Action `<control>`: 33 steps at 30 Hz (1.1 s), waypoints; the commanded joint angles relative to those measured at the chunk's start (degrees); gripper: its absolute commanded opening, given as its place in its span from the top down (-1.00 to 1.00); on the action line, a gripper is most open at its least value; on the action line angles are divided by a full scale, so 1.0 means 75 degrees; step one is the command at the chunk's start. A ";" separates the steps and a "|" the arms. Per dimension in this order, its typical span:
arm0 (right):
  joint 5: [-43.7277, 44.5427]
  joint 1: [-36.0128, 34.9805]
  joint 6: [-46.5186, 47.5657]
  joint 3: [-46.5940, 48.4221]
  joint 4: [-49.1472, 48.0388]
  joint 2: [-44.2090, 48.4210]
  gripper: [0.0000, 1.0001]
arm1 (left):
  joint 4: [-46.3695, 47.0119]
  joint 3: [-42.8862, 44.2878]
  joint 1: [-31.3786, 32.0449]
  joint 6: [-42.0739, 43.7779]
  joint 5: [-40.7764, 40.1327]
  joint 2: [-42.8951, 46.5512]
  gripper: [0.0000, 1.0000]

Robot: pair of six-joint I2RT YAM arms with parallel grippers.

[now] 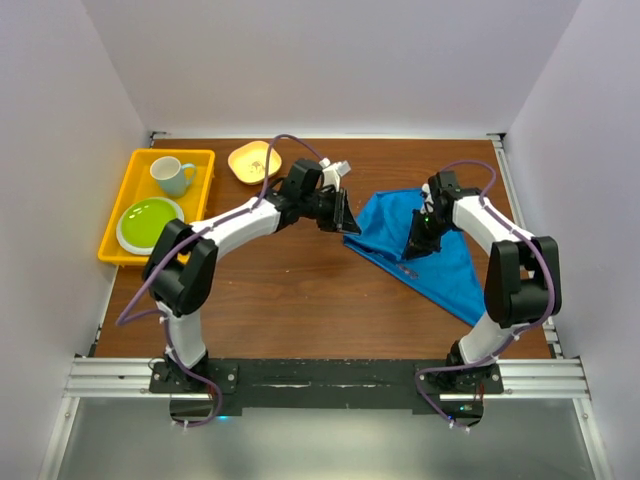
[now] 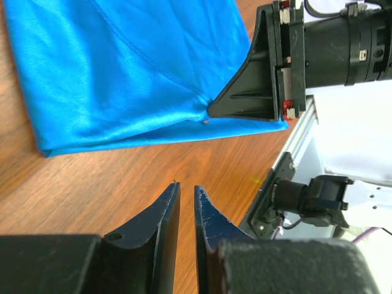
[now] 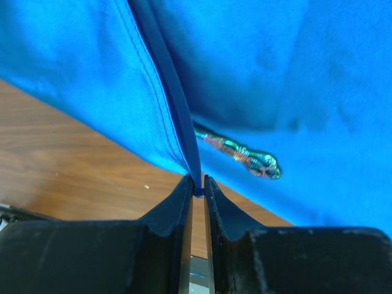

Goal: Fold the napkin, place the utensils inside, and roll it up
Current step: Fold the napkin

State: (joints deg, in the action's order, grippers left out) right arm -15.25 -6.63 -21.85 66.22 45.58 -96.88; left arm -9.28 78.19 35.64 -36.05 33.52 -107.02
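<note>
Top view: the napkin (image 1: 452,262) lies on the right half of the wooden table (image 1: 300,300), doubled into a rough triangle w/ its long point toward the near right. The right gripper (image 1: 417,246) is down on the cloth's left-middle part. The left gripper (image 1: 343,214) sits just off the napkin's left edge, over bare wood. At far left is a yellow tray (image 1: 115,215) w/ a pale mug (image 1: 172,176) and a green plate (image 1: 150,222) in it, and a small orange dish (image 1: 254,161) stands just beside the tray's back right corner. Left wrist view: the left fingers (image 2: 164,214) are nearly together, only a thin slit btwn the tips and nothing in it. They are over bare wood, near the napkin's folded edge but apart from it. Across the cloth, the right gripper's tip meets the hem where the fabric puckers (it reads as a pinch). Right wrist view: the right jaws are pressed together on a thin raised ridge of blue cloth, tips right at the hem. The utensil (image 3: 239,153) lies on the lower napkin layer just beyond those tips, its iridescent patterned handle end sticking out from under the upper layer. The rest is covered, so can't tell what kind of cutlery it is.
</note>
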 commanded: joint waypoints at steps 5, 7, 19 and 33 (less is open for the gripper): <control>-0.0077 -0.0006 -0.0041 -0.0368 -0.0125 -0.0067 0.73 | 0.1120 0.0296 -0.0006 -0.0513 0.1144 -0.0810 0.57; -0.0019 -0.0006 0.0006 -0.0426 -0.0159 -0.0114 0.73 | 0.1120 0.0437 0.0006 -0.0606 0.1214 -0.1022 0.57; 0.0697 -0.0018 0.0229 -0.0134 0.0097 -0.0313 0.42 | 0.2140 0.1058 0.0509 -0.1216 0.1226 -0.2160 0.58; 0.0414 -0.0323 -0.0555 -0.0367 -0.0288 0.0062 0.39 | 0.0607 0.1737 0.0768 -0.0374 0.0383 -0.2512 0.62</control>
State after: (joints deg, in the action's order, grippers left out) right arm -12.45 -9.08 -23.00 65.17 46.02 -97.12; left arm 1.54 86.94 41.91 -43.40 39.20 -127.20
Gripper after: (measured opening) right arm 0.319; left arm 0.194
